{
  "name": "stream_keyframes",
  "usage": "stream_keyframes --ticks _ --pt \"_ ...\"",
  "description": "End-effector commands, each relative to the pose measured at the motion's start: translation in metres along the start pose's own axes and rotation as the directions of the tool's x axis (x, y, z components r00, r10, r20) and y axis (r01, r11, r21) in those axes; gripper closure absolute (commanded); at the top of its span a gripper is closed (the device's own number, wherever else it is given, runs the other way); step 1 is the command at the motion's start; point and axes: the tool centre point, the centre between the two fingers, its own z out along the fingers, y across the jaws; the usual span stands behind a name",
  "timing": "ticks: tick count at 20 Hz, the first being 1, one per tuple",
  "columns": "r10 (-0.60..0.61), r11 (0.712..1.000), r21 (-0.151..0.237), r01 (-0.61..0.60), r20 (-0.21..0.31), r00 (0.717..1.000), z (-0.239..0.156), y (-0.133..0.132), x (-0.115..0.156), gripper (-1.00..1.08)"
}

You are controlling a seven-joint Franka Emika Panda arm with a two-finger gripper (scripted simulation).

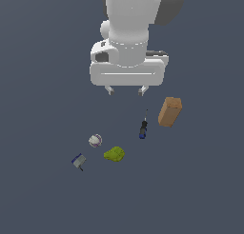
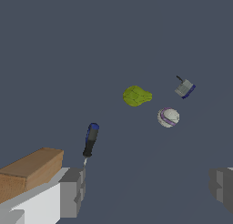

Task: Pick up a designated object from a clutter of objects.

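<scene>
Your hand [image 1: 126, 91] hangs spread and empty; descending on the ball [image 1: 95, 141], a finger could clip the lump [image 1: 115, 154] just beside it.

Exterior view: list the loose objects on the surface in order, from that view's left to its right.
Grey-blue block → white ball → lime-green lump → screwdriver → tan-brown box.

The white arm hangs straight down over the floor, wrist vertical. Its gripper [image 1: 126, 91] points downward with both short fingers [image 1: 110, 90] spread wide apart, holding nothing and touching nothing.
</scene>
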Motion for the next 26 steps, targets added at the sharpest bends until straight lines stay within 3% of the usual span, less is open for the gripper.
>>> stream_keyframes --ticks 1,16,26 --pt "0.0 1.0 0.0 0.0 0.0 1.0 0.0 0.0 0.0 -0.92" --pt "-0.018 1.0 -0.005 0.018 0.026 1.0 0.006 -0.004 0.0 -0.92" --pt "0.14 0.99 0.011 -0.141 0.03 0.99 0.056 0.023 0.016 -0.92"
